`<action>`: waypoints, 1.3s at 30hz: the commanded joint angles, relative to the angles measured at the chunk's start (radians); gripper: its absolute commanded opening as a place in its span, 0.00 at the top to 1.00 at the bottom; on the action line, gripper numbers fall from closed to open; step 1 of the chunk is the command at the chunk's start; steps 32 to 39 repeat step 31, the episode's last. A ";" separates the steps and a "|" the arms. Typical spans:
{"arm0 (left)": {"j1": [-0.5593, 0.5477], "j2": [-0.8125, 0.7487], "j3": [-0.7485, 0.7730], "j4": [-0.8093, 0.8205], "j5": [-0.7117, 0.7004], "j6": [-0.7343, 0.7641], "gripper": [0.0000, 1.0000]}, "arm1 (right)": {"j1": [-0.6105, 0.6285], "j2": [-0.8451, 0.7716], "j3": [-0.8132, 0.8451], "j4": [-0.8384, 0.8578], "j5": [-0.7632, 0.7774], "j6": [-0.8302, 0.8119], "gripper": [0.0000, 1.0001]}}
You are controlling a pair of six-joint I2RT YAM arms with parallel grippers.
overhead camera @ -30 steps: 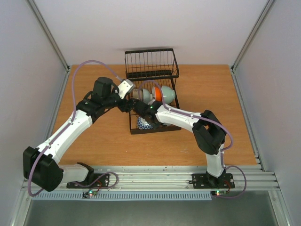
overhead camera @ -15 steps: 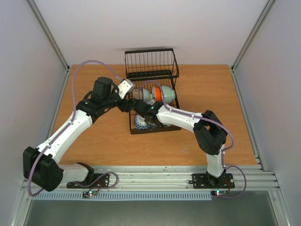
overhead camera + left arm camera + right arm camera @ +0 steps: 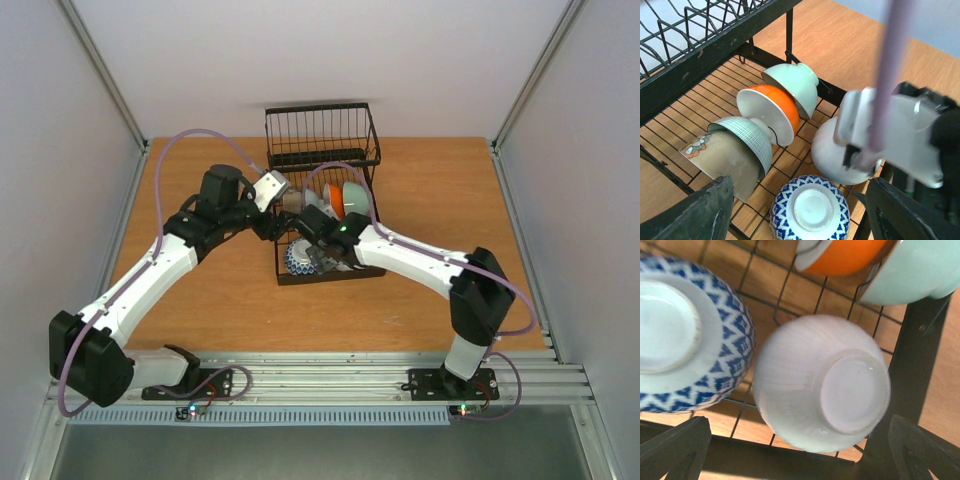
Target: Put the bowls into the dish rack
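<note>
Black wire dish rack (image 3: 322, 132), long axis near to far, basket end far, six bowls on the flat tray.
Entries, left to right: left gripper (image 3: 799, 195) at the rack's left edge, fingers spread wide, empty; far row running left-right, each on edge, nested, mouth facing left: beige patterned bowl (image 3: 722, 160), grey-lined bowl (image 3: 747, 135), orange bowl (image 3: 782, 100), mint bowl (image 3: 795, 82); near row, both upside down, foot up: blue-and-white bowl (image 3: 810, 210), white bowl (image 3: 832, 160) just beside it; right gripper (image 3: 800, 420) over the white bowl, fingers spread wide, empty.
</note>
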 commanded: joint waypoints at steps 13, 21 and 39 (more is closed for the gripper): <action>0.061 0.016 0.045 -0.016 -0.077 -0.011 0.27 | -0.005 -0.349 -0.064 0.018 0.024 -0.016 0.02; 0.177 0.008 0.074 -0.044 -0.035 -0.047 0.27 | -0.037 -0.530 -0.193 0.055 -0.037 0.021 0.02; 0.322 -0.027 0.073 -0.052 0.042 -0.072 0.26 | -0.038 -0.621 -0.287 0.065 0.002 0.076 0.01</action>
